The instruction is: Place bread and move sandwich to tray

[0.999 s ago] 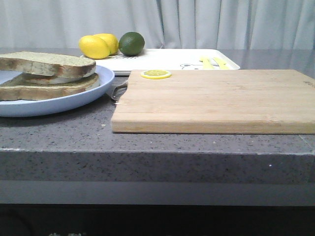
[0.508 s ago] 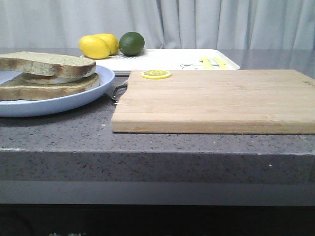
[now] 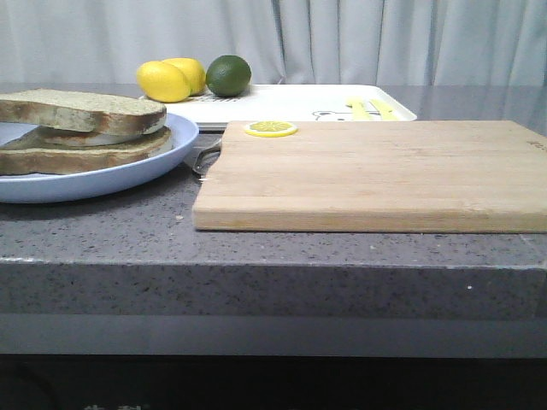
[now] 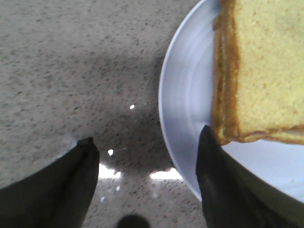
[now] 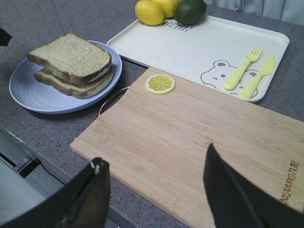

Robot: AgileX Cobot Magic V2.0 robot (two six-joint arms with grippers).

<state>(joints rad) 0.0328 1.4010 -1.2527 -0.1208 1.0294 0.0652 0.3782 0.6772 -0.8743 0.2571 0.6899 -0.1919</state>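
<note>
With its jaws spread wide and empty, the left gripper [image 4: 142, 152] straddles the plate [image 4: 183, 109] rim beside the bread [image 4: 261, 71], positioned for a grasp, while the right gripper [image 5: 152, 183], equally open and empty, hovers over the cutting board [image 5: 199, 142], the tray [image 5: 199, 47] lying at 12 o'clock beyond it.

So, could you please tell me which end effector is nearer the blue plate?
Left. The left end effector straddles the blue plate's rim; the right end effector hangs open over the cutting board, well away.

Soft even light (left wrist view blurred)
</note>
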